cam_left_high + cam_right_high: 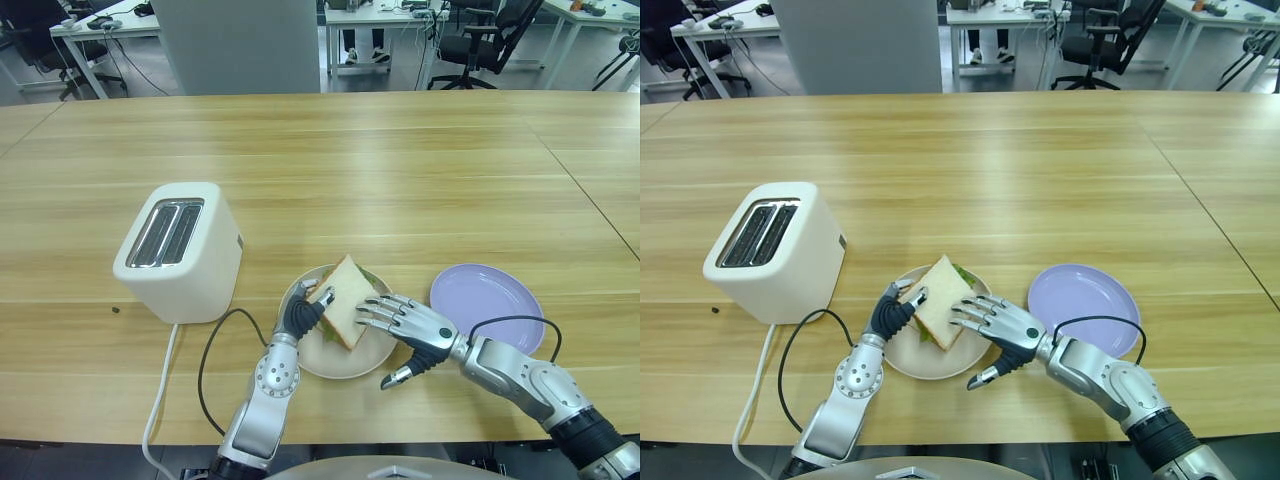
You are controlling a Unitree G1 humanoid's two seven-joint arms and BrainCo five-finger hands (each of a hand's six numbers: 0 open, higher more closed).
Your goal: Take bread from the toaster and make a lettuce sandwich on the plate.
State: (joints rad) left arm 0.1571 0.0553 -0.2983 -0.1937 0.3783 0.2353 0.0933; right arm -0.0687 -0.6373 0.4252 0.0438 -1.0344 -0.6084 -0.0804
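Bread (347, 297): one pale square slice with a tan crust. It lies on top of the stack, turned so a corner points away from the robot.
Lettuce (965, 272): green leaf showing from under the slice at its far right edge, with a bit more at the near edge.
Plate (340, 366): round and beige, on the table (350, 170) just right of the toaster. It carries the sandwich.
Left hand (303, 315): at the plate's left rim. Its fingers are curled and their tips pinch the slice's left corner.
Right hand (415, 325): just right of the sandwich and low over the plate's right rim. Its fingers are spread wide and grip nothing, and the tips reach the slice's right edge.
Toaster (180, 255): white and boxy, its two slots facing up, left of the plate.
Purple plate (487, 300): right of the beige one, beyond the right forearm. A black cable arcs over its near side.
Cord (160, 390): white, running from the toaster to the table's near edge.
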